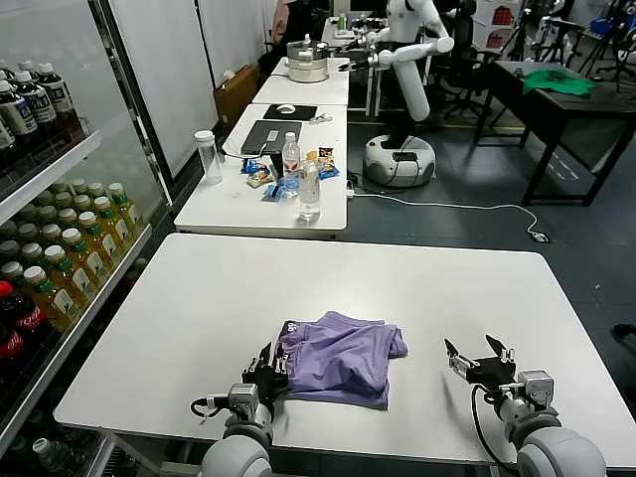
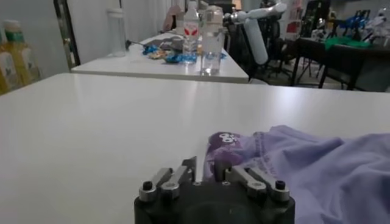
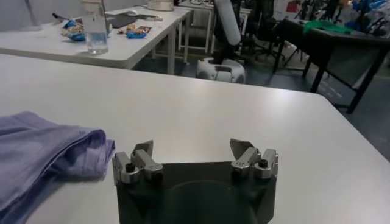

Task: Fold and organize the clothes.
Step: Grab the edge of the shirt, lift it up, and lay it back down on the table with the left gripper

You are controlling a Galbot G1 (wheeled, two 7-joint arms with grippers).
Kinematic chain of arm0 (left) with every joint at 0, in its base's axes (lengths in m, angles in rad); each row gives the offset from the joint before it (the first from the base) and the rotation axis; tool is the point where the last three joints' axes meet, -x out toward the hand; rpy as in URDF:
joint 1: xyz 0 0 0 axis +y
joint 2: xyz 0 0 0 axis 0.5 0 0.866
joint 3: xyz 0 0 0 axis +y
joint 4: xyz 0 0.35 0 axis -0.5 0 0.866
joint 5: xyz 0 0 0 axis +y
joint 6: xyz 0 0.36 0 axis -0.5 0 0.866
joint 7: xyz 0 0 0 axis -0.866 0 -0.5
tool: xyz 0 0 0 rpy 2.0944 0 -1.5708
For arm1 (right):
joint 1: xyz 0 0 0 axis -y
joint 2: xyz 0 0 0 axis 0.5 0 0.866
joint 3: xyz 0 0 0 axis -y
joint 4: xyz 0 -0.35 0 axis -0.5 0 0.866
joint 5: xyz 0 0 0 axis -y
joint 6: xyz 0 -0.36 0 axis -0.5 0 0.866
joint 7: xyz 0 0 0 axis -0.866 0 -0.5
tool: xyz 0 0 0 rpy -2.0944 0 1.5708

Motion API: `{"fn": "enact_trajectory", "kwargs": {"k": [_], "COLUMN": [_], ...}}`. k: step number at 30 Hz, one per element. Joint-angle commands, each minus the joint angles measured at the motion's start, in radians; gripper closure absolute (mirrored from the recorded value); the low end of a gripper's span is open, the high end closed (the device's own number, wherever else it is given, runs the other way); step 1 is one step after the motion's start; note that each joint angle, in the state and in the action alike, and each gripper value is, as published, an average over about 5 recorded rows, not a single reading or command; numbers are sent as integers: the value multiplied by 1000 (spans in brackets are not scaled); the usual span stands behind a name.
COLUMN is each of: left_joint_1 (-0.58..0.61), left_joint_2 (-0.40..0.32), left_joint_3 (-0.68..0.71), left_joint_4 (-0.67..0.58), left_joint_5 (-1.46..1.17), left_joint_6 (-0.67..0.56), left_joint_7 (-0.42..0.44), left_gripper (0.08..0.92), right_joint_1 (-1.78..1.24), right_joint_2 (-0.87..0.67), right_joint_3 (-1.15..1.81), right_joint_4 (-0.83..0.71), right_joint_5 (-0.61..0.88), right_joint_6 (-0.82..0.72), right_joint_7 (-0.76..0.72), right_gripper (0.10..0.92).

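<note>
T-shirt (image 1: pixel 343 359), lavender, soft cloth, lies bunched and partly folded on the near half of the white table (image 1: pixel 199 298), slightly to the robot's left of the table's middle. A small dark-and-white print (image 1: pixel 291 327) shows at its far left corner; in the left wrist view the same print (image 2: pixel 226 138) sits on a raised fold of the shirt (image 2: pixel 317 170).

Left gripper (image 1: pixel 264 372): low at the near table edge, at the shirt's near left corner. Fingers (image 2: pixel 189 170) stand close together with cloth lying right against them; whether any cloth is pinched between them cannot be told.

Right gripper (image 1: pixel 479 356): near the table's near edge, well apart from the shirt, on its right side. Fingers (image 3: pixel 144 150) spread wide, holding nothing, over bare tabletop; in the right wrist view the shirt's folded edge (image 3: pixel 67 152) lies off to one side, not touching the gripper (image 3: pixel 194 151).

Surroundings: second white table (image 1: pixel 238 194) beyond, carrying clear bottles (image 1: pixel 309 189), a tall tumbler (image 1: pixel 208 156), snack packets (image 1: pixel 260 174) and a laptop (image 1: pixel 270 134). Shelves of bottled drinks (image 1: pixel 60 258) along the robot's left. White robot (image 1: pixel 407 60) stands in the background; green cloth (image 1: pixel 556 79) lies on a far dark table.
</note>
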Motion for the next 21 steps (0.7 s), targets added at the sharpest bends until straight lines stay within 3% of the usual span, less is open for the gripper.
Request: {"fn": "enact_trajectory", "kwargs": {"k": [1,18,21], "left_joint_1": [-6,-16,-17], "left_joint_2": [-7,-23,-26], "left_joint_3": [-5,-17,-22], "left_joint_4": [7,10,18], "left_joint_5": [-79,-258,-276], "left_joint_6": [54,57,41], "left_joint_7": [-8,-12,-17], "left_gripper": [711,251,214], "right_joint_1": [-3,-17,-19], "right_joint_2": [2,9,9], "right_joint_3": [2,7,7], "right_joint_4": [7,27,30], "right_joint_5": [-2,-8,-8], "right_joint_6": [-1,-2,-2], "right_joint_7": [1,4,5], "right_gripper": [203,203,203]}}
